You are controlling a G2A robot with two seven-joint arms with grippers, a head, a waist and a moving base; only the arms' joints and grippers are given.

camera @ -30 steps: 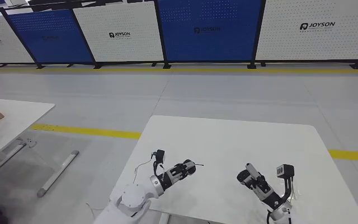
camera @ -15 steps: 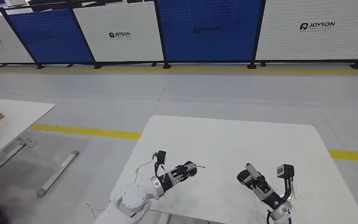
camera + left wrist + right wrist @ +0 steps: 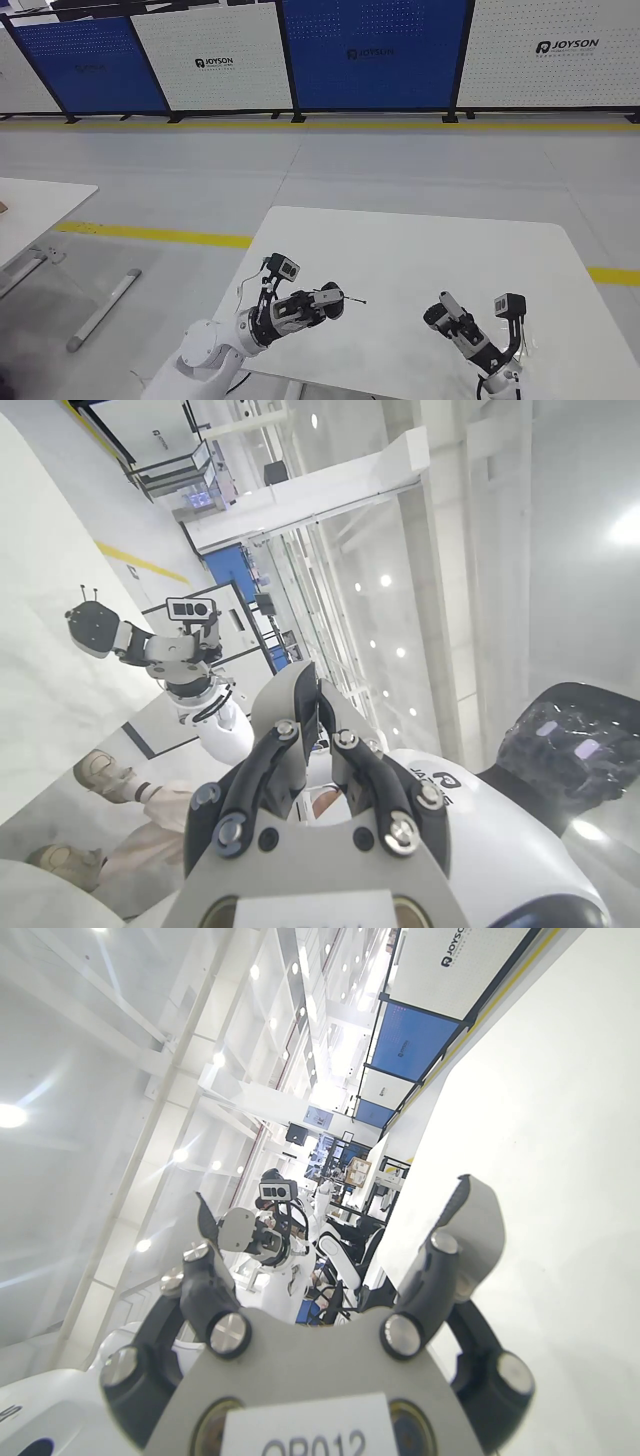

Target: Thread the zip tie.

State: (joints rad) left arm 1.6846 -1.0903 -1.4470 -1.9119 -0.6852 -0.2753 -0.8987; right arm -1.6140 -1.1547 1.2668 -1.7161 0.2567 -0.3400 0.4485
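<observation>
The fingers (image 3: 280,707) of the left gripper (image 3: 316,681) are pressed together, with their dark pads closed on the zip tie (image 3: 352,297). In the top view the left gripper (image 3: 333,299) holds one end of this thin black strip. The rest of the strip sticks out freely to the right, toward the other arm. It hangs well above the white table (image 3: 420,240) and does not touch it. From the left wrist view I cannot tell clearly how much of the strip lies between the pads.

The fingers (image 3: 470,1208) of the right gripper (image 3: 332,1203) are wide apart and hold nothing. Through the gap between them, the left arm with its small camera is visible farther off. In the top view the right gripper (image 3: 438,308) is over the near right part of the table, well apart from the free tip of the zip tie, and it points toward the left arm. The left gripper is over the near left part of the table, close to the near edge.

Around the table there is a grey floor with a yellow line (image 3: 150,235) running from left to right. A second white table (image 3: 40,200) stands at the left. On the far side, a row of blue and white panels (image 3: 375,55) closes the area.
</observation>
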